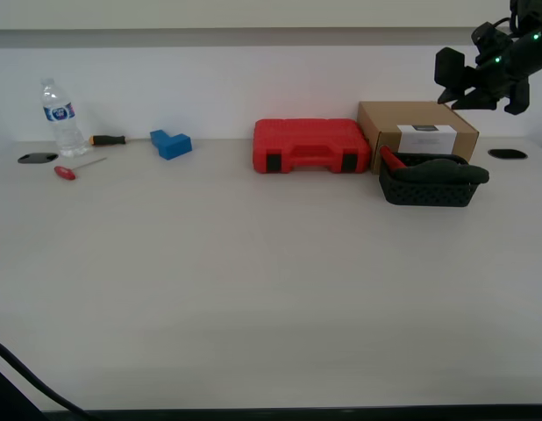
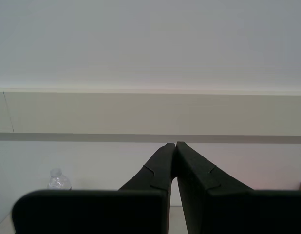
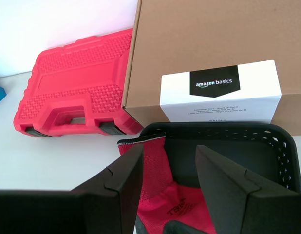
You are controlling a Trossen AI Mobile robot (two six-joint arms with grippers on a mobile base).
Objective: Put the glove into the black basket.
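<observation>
The glove lies in the black basket at the exterior view's right, in front of the cardboard box. Its red cuff sticks up at one end and its dark fingers drape over the other rim. In the first wrist view the red glove lies inside the perforated basket. My first gripper is open and empty above it, apart from the glove; in the exterior view it hangs high above the box. My second gripper is shut and empty, pointing at the wall.
A red tool case stands next to the brown cardboard box. Far at the exterior view's left are a water bottle, a blue block and two screwdrivers. Cable holes sit at the table's back corners.
</observation>
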